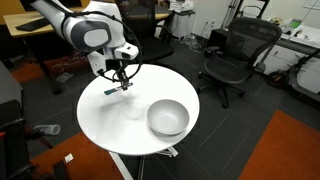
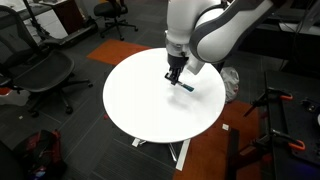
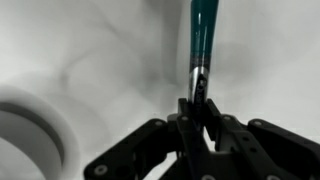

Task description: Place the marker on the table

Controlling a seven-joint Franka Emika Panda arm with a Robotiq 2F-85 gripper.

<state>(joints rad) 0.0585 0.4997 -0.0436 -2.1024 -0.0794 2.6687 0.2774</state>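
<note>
The marker (image 3: 203, 35) is slim and dark teal. In the wrist view it sticks out from between my gripper's fingers (image 3: 198, 100), which are shut on its end. In both exterior views my gripper (image 1: 121, 80) (image 2: 174, 76) hangs low over the round white table (image 1: 110, 115) (image 2: 140, 105), with the marker (image 1: 113, 89) (image 2: 186, 86) held a little above the tabletop. It does not touch the surface. The silver-grey bowl (image 1: 168, 118) stands on the table apart from the gripper; its rim shows in the wrist view (image 3: 30, 130).
Black office chairs (image 1: 236, 55) (image 2: 40, 72) stand around the table. Wooden desks (image 1: 30, 25) are at the back. A tripod stand (image 2: 280, 110) is near the table's side. The floor has orange carpet patches (image 1: 290, 150).
</note>
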